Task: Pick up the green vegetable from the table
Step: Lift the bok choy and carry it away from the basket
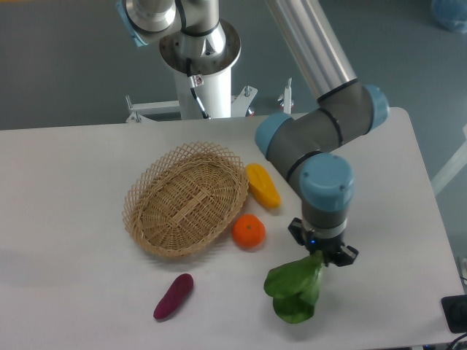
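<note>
white table (80, 292) sits under the arm. gripper (322, 254) is closed tight on the green vegetable (295, 289), near the orange (249, 231).

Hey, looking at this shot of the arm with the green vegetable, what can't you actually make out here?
All from the one fixed camera:
- Green vegetable: its stalk end is tucked under the gripper.
- Dark object at the right edge: cut off, unidentifiable.
</note>
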